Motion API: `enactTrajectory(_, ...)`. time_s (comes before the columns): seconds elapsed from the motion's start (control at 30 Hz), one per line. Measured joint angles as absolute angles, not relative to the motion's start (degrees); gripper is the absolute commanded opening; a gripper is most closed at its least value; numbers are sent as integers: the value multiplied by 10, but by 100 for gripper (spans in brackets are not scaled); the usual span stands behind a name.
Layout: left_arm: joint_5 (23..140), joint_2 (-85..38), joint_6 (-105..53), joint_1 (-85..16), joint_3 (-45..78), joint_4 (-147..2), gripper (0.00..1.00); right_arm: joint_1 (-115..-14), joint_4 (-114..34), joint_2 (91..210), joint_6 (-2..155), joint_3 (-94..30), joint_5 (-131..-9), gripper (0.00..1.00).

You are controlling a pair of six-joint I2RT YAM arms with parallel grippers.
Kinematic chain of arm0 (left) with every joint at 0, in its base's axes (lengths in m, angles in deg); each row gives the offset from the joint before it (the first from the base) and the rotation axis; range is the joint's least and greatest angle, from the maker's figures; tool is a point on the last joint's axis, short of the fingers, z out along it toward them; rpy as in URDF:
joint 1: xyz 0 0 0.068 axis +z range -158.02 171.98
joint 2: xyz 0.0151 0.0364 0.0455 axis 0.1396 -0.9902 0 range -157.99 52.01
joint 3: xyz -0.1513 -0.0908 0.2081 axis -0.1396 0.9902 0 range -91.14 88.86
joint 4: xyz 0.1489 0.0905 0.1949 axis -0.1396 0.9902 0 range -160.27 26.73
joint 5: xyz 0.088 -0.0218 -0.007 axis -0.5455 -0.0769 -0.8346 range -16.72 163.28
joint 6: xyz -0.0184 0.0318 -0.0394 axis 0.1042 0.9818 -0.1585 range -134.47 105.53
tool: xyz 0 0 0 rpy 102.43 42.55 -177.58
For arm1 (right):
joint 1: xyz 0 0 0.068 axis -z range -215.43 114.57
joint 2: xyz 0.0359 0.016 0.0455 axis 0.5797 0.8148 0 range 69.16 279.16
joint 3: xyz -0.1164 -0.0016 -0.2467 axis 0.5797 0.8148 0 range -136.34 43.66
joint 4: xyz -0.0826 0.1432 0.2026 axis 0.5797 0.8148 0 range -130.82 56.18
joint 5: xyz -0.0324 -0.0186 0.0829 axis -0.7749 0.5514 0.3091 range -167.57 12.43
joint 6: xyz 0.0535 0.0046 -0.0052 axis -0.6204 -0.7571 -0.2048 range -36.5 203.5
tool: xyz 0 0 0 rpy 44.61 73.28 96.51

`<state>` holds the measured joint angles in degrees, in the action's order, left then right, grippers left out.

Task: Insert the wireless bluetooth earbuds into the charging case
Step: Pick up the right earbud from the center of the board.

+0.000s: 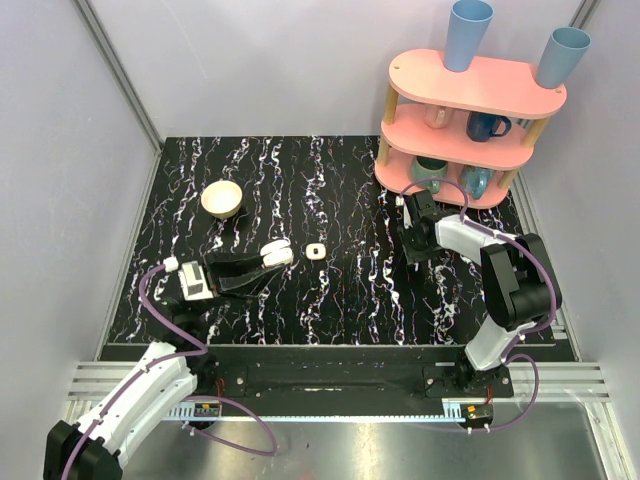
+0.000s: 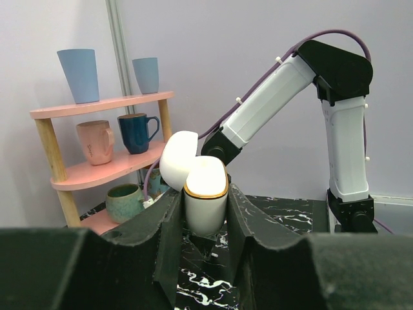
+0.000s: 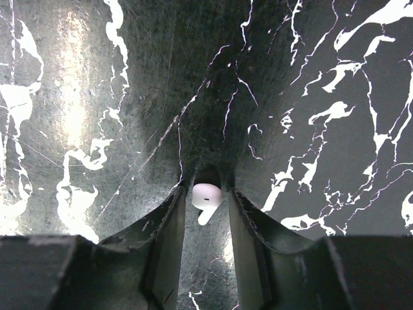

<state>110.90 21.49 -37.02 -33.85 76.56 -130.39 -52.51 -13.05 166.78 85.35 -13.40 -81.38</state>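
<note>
My left gripper (image 1: 268, 260) is shut on the white charging case (image 2: 206, 203), gripping its body from both sides well above the table. The case has a gold rim and its lid (image 2: 178, 159) is hinged open to the left. It also shows in the top view (image 1: 279, 252). My right gripper (image 1: 412, 250) points down at the table, right of centre. In the right wrist view a tiny white earbud (image 3: 206, 196) lies on the marble between its fingertips (image 3: 173, 205), with a small gap on each side. The jaws stand narrowly open around it. No other earbud shows.
A small white rounded-square piece (image 1: 317, 250) lies on the black marble table (image 1: 330, 190) just right of the held case. A wooden bowl (image 1: 222, 198) sits at the back left. A pink three-tier shelf (image 1: 476, 85) with mugs and blue cups stands at the back right, behind the right arm.
</note>
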Motion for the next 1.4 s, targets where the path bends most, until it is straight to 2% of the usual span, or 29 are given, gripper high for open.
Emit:
enactTrajectory(0.83, 1110, 215, -370, -338, 766, -1303, 0, -525, -120, 1682, 853, -150, -809, 30)
enactTrajectory(1.2, 1110, 215, -370, -338, 766, -1303, 0, -525, -118, 1680, 849, -151, -805, 20)
enactTrajectory(1.4, 1111, 210, -370, -338, 762, -1302, 0, -527, -131, 1615, 845, -139, -795, 18)
